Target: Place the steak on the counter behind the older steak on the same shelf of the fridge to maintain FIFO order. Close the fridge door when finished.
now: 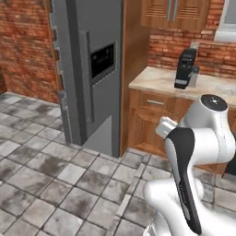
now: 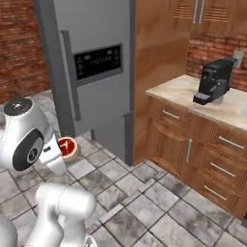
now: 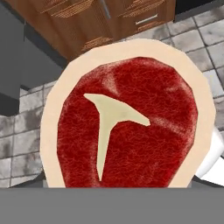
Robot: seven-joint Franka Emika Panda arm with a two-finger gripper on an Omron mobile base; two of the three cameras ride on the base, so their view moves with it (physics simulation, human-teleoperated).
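The steak [image 3: 127,118], bright red with a cream fat rim and a pale T-shaped streak, sits right in front of the hand camera and hides the fingertips. In the right base view the steak [image 2: 68,146] hangs above the tiled floor at the end of my gripper [image 2: 61,150], which is shut on it. The grey fridge door [image 2: 96,62] with its dark dispenser panel stands just beyond; the same fridge door [image 1: 102,60] faces me in the left base view. The fridge's inside, the shelf and the older steak are hidden. The beige counter [image 2: 181,91] lies to the right.
A black coffee machine [image 2: 212,81] stands on the counter [image 1: 156,80], above brown drawers [image 2: 193,144] with silver handles. A tall wood panel [image 2: 157,58] separates fridge and counter. Grey tiled floor [image 1: 55,175] spreads in front of the fridge.
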